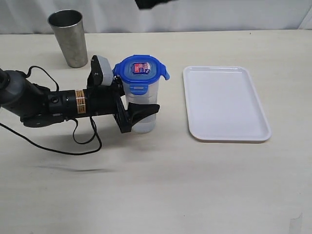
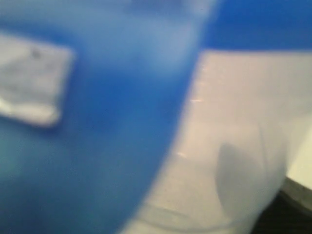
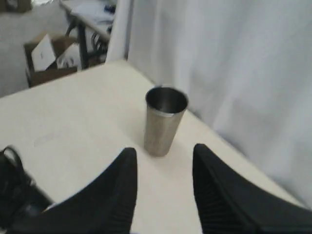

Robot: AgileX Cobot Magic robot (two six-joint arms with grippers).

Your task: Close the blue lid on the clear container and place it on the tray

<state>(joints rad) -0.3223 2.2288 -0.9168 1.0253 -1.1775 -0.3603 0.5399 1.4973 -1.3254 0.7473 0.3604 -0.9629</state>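
The clear container [image 1: 146,105] stands upright on the table left of the tray [image 1: 225,102]. The blue lid [image 1: 141,70] sits on its rim, sticker face up, flaps sticking out. My left gripper [image 1: 139,111] reaches in low from the left, its black fingers shut around the container's body. The left wrist view is a close blur of blue lid [image 2: 97,122] and translucent container wall [image 2: 229,146]. My right gripper [image 3: 163,156] is open and holds nothing. It hangs high, and only a dark tip of it [image 1: 148,4] shows at the exterior view's top edge.
A grey steel cup [image 1: 69,38] stands at the back left, also seen past the right fingers [image 3: 165,122]. The left arm's black cable [image 1: 73,141] loops over the table. A white curtain backs the table. A cardboard box [image 3: 48,58] sits on the floor beyond.
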